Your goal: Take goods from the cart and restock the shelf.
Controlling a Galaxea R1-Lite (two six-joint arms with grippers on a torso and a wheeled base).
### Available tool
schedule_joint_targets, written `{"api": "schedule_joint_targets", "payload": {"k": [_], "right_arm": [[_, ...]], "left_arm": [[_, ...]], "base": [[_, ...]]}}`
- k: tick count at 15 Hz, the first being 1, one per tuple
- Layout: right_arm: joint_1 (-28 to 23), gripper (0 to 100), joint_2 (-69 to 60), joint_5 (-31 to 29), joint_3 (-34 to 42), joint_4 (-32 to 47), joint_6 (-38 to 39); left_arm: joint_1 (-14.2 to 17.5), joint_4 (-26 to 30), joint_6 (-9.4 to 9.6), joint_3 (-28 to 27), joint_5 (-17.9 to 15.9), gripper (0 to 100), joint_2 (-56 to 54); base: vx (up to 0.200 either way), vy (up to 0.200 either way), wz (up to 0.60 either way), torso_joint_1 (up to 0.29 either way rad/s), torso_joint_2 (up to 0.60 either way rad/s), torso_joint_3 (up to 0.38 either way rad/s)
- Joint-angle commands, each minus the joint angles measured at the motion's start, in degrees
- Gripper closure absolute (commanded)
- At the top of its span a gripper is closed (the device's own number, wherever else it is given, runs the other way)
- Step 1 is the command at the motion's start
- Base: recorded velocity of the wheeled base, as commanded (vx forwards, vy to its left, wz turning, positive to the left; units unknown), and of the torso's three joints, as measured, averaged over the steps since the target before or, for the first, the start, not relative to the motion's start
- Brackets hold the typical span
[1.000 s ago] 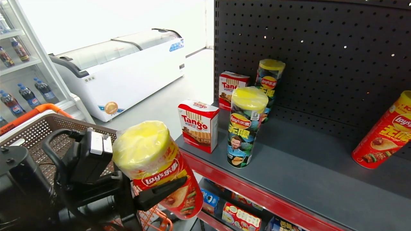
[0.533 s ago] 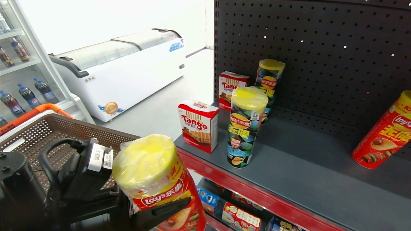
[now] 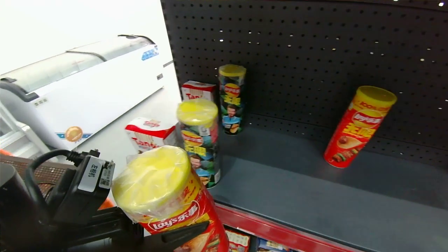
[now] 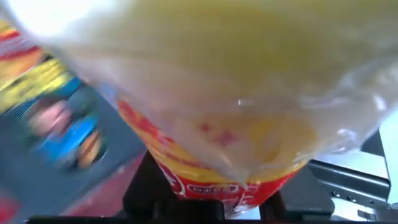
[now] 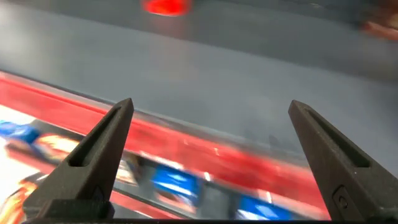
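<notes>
**Red crisp tube held in front of the shelf**

The left pincer (image 3: 167, 229) sits at the lower left of the head view, clamped around a tall red cardboard crisp tube with a yellow plastic lid under clear film (image 3: 164, 196). One dark finger (image 3: 185, 231) crosses the front of the tube low on its body. The tube stands nearly upright with its lid tipped towards the camera, and it is short of the shelf's edge, not over the deck. In the left wrist view the same tube (image 4: 236, 130) looms close, its red lower body seated in the black pincer (image 4: 199, 202).

The right pincer (image 5: 214, 158) is spread wide and holds nothing. Its two dark fingers (image 5: 99, 162) frame the red front lip and grey deck of the shelf.

The grey metal shelf with a red front edge (image 3: 297, 189) runs across the centre and right of the head view, backed by a black pegboard panel (image 3: 315, 52). Towards its left end stand two tall tubes with yellow lids and blue-green wrapping, one near the front (image 3: 199, 143) and one near the pegboard (image 3: 231, 99). To their left are two red-and-white cardboard boxes, one in front (image 3: 150, 134) and one behind (image 3: 197, 91). Well apart, at the right, another red tube with a yellow lid (image 3: 358, 127) stands upright in front of the pegboard.

A white chest freezer with a glass top (image 3: 80, 91) fills the upper left. The brown rim of the cart basket (image 3: 21, 160) shows at the left edge.
</notes>
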Motion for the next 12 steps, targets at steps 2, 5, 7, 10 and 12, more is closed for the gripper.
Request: {"api": "schedule_joint_targets", "payload": {"k": [2,5,7,10,12], "right_arm": [[0.0,0,0.1,0.0,0.0,0.0,0.0],[0.0,0,0.1,0.0,0.0,0.0,0.0],[0.0,0,0.1,0.0,0.0,0.0,0.1],[0.0,0,0.1,0.1,0.0,0.0,0.0],[0.0,0,0.1,0.0,0.0,0.0,0.0]], "left_arm": [[0.0,-0.1,-0.01,-0.3,0.1,100,-0.1],[0.0,-0.1,-0.01,-0.2,0.1,100,0.0],[0.1,-0.1,-0.01,0.0,0.1,100,0.0],[0.4,-0.2,-0.01,0.1,0.2,100,-0.1],[0.5,-0.2,-0.01,0.1,0.2,100,-0.4]], "base": [[0.000,0.000,-0.60,0.005,0.00,0.005],[0.000,0.000,-0.40,0.002,0.00,0.006],[0.000,0.000,0.00,0.000,0.00,0.000],[0.000,0.000,0.00,0.000,0.00,0.000],[0.000,0.000,0.00,0.000,0.00,0.000]]}}
